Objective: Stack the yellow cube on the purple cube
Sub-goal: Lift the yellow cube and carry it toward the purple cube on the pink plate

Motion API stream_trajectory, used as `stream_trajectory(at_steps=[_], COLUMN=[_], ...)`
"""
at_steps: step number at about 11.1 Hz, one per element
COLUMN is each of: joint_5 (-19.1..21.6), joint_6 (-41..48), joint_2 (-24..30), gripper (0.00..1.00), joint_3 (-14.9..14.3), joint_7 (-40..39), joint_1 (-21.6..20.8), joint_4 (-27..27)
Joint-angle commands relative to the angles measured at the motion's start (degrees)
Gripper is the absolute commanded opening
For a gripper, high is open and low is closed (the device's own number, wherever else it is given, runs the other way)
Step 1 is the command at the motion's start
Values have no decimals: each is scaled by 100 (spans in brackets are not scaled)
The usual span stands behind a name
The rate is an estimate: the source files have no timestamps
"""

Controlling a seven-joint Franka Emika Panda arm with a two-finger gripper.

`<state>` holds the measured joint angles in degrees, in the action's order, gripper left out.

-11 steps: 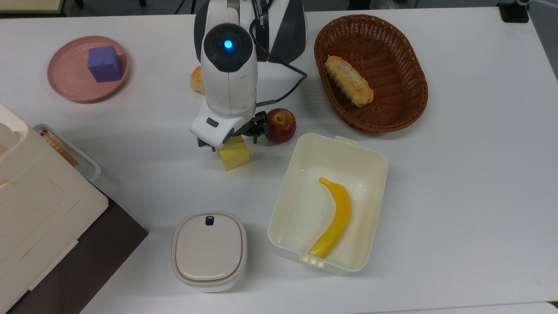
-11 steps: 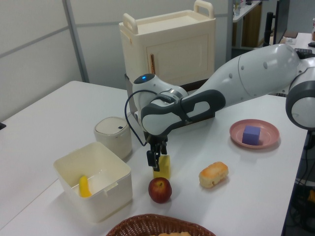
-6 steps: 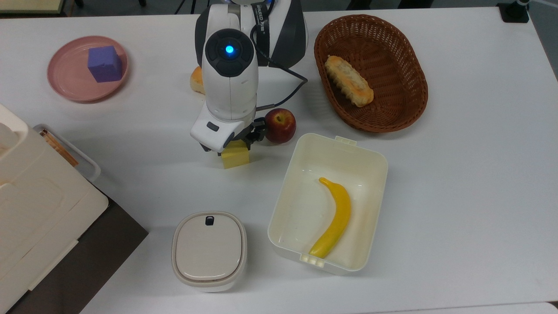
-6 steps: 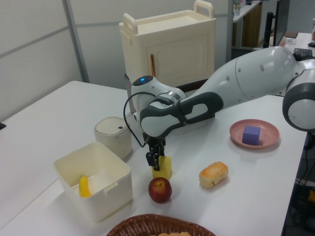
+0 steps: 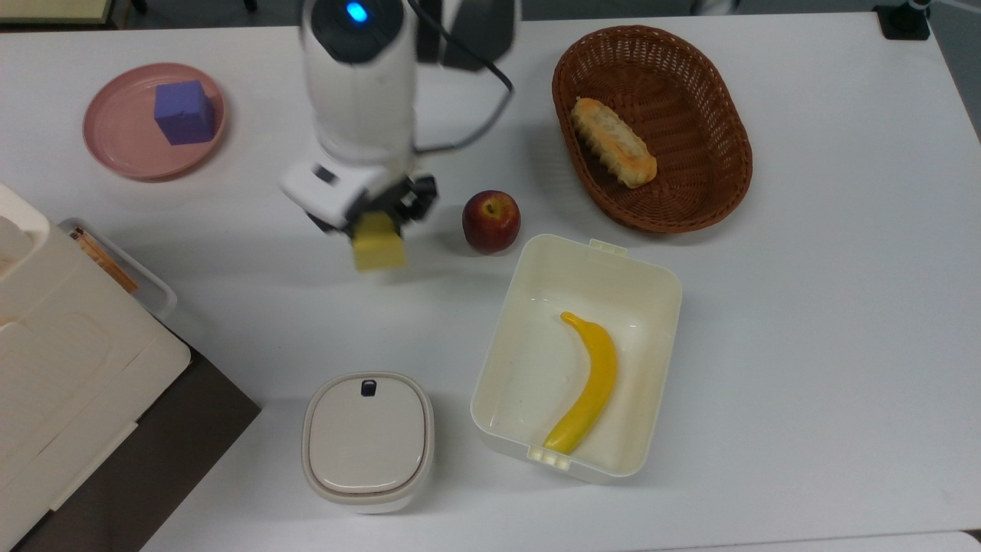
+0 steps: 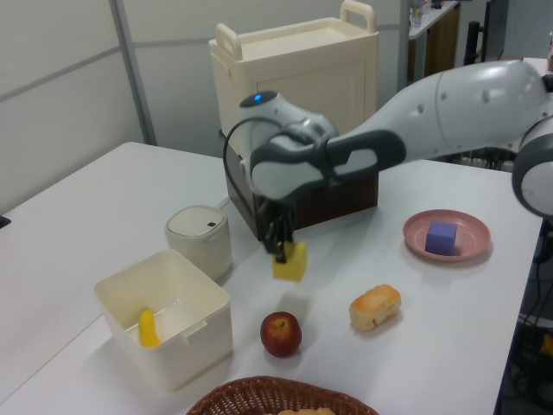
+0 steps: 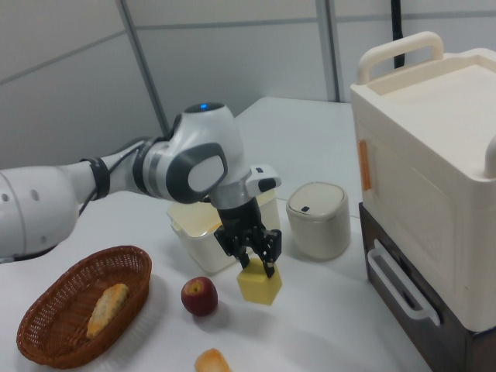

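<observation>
the yellow cube (image 5: pixel 378 243) (image 6: pixel 290 260) (image 7: pixel 260 283) was held off the bench (image 5: pixel 805 307) (image 6: pixel 104 190) (image 7: pixel 325 310), clamped at its top between the fingers of the gripper (image 5: pixel 381 218) (image 6: pixel 279 248) (image 7: pixel 253 260), which were about half open on it. in the left view the cube hung clear of the surface, above the apple (image 6: pixel 281 334). in the top view it was in the middle of the bench, toward the far edge and to the top view's left of the apple (image 5: pixel 490 221), not touching it.

the purple cube (image 5: pixel 184 113) (image 6: pixel 441 237) sat inside the pink plate (image 5: pixel 115 146) (image 6: pixel 471 252) near the top view's far left corner of the bench, well apart from the yellow cube.

a bread roll (image 6: pixel 375 307) (image 7: pixel 213 361) lay on the bench between the apple and the plate in the left view. a brown wicker basket (image 5: pixel 713 192) (image 7: pixel 46 341) near the far edge held a long bread loaf (image 5: pixel 613 142) (image 7: pixel 103 308). an open cream box (image 5: pixel 659 307) (image 6: pixel 173 346) next to the apple contained a yellow banana (image 5: pixel 586 383) (image 6: pixel 148 328). a small lidded cream container (image 5: pixel 368 441) (image 6: pixel 199 238) (image 7: pixel 316 221) stood near the front edge. a large cream case with handles (image 5: pixel 61 368) (image 6: pixel 298 78) (image 7: pixel 434 170) occupied the top view's left edge of the bench.
</observation>
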<state>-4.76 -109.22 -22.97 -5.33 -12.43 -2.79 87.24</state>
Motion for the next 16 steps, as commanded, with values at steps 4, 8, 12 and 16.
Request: stream_trajectory(at_steps=[4, 8, 12, 16], joint_5=[-316, -630, -711, -711], joint_6=[1569, 2026, 2054, 2062], joint_2=[995, 1058, 970, 725], gripper=[12, 13, 16, 17], joint_3=[-30, -205, -223, -223], joint_7=[-1469, -2420, -3176, -3678], joint_1=[1146, 1851, 2396, 2511], joint_4=[30, 73, 222, 267])
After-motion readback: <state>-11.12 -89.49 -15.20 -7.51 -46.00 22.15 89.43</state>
